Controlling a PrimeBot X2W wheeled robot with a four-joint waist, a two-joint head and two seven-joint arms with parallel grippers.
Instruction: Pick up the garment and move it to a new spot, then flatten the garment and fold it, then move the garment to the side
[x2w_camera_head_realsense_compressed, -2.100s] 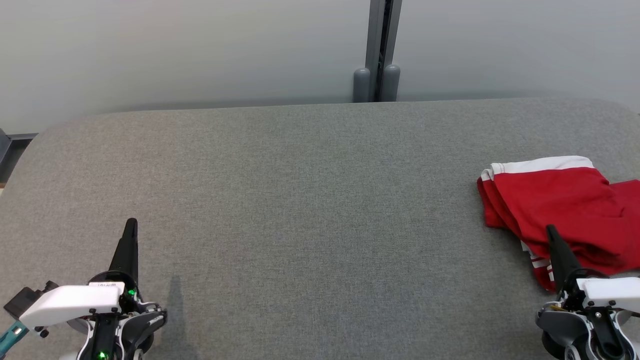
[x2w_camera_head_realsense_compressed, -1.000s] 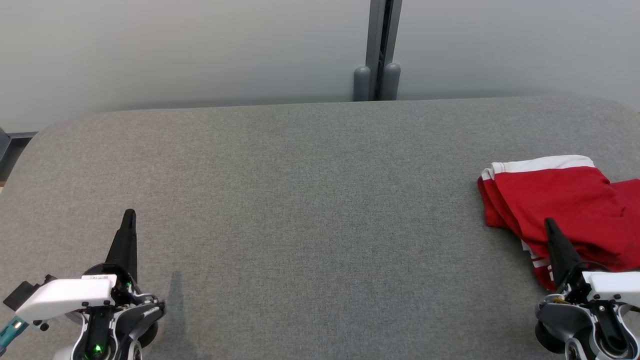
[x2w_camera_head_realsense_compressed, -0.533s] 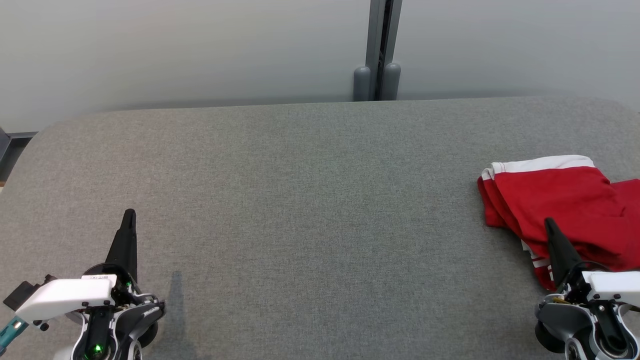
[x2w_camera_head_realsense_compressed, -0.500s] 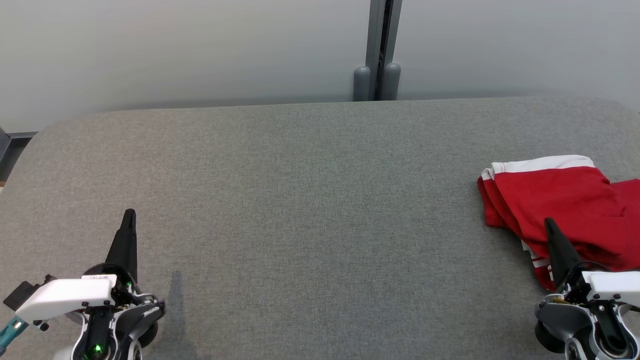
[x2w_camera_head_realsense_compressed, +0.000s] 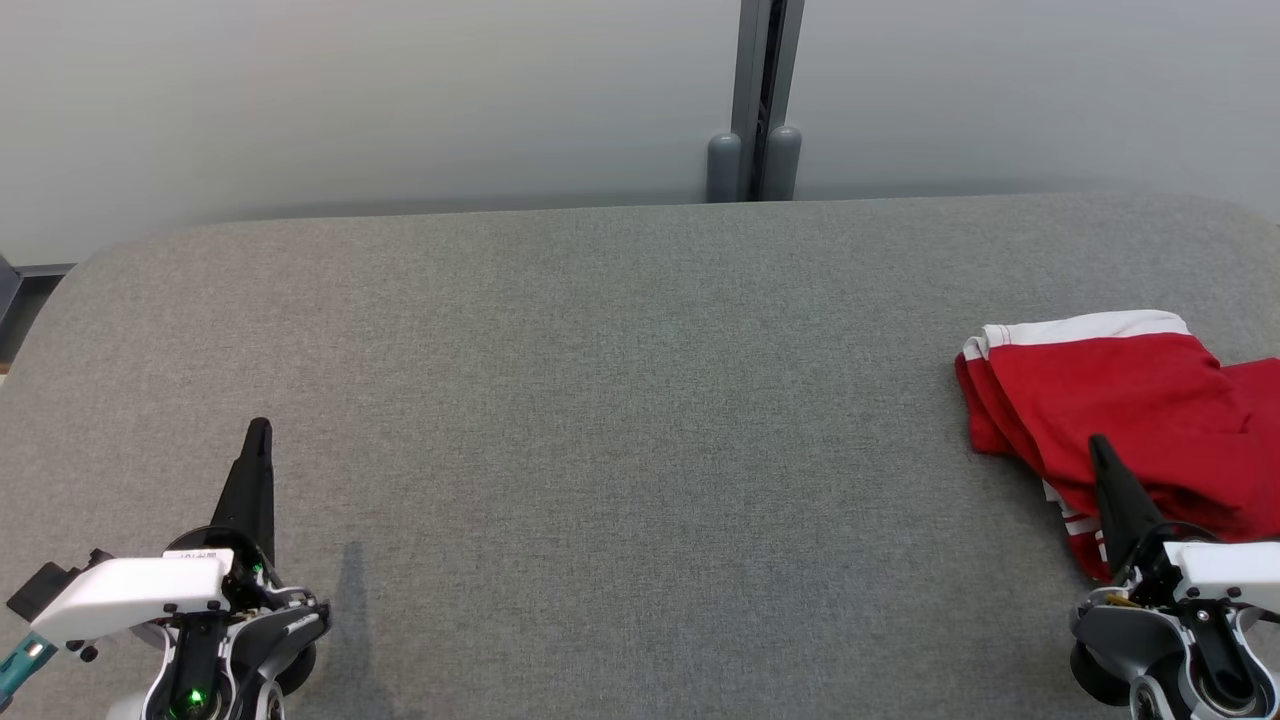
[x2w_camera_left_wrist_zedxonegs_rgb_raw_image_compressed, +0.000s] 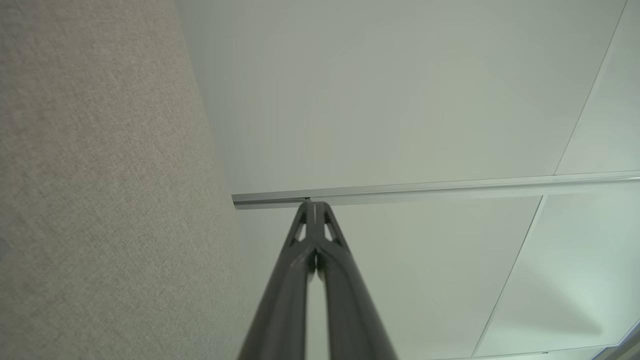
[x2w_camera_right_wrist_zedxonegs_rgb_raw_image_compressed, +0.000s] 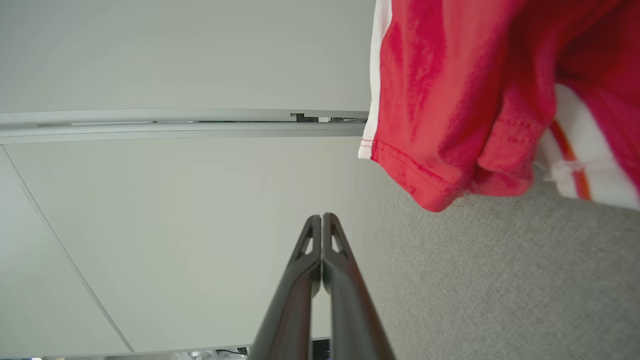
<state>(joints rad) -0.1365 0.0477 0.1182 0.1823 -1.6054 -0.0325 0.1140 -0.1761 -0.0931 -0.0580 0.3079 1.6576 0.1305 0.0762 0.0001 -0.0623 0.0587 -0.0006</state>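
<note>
Head view puts the garment (x2w_camera_head_realsense_compressed: 1120, 400) where? asks the first.

At the right edge of the frame, just below mid-height, says the second, on the grey table (x2w_camera_head_realsense_compressed: 600, 400) and running off the right side. It is red, with a white band along its upper edge. Its left edge shows several layers stacked, so it lies doubled over, not spread.

What of the arms? asks the first.

The left fingers (x2w_camera_head_realsense_compressed: 255, 480) stand at the lower left, pressed together on nothing. The right fingers (x2w_camera_head_realsense_compressed: 1112, 490), at the lower right, are pressed together too. They cross in front of the garment's lower left corner, yet the right wrist view shows their tips clear of the cloth, which lies in that view's upper right.

Is the job done? asks the first.

The scene fits two readings, says the second: a bundle waiting to be taken up, or a folded garment already set at the table's side.

How would it handle?

Probably light, soft and limp: thin cloth that sags and slides open if lifted by one layer. The surest hold looks to be a deep pinch through all the layers at the stacked left edge. The white hem would also serve, since stitching adds firmness there. A shallow pinch may slip.
</note>
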